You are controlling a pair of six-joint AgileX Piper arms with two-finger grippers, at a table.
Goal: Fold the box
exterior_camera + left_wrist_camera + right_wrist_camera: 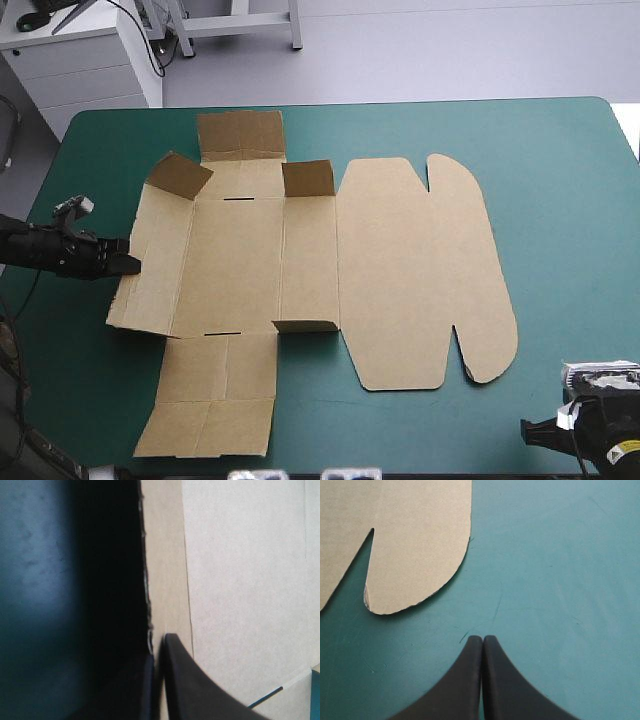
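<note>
On my feed the desk (560, 200) wears a teal-green cover with rounded far corners, and bare cover fills its whole right side. Through the right wrist camera I see that cover (560, 580) marked by a few thin curved scratches (496, 605). Beyond the desk's far left corner stands a white drawer cabinet (90, 60) with dark cables (60, 12) on top, on a pale grey floor (450, 50).
</note>
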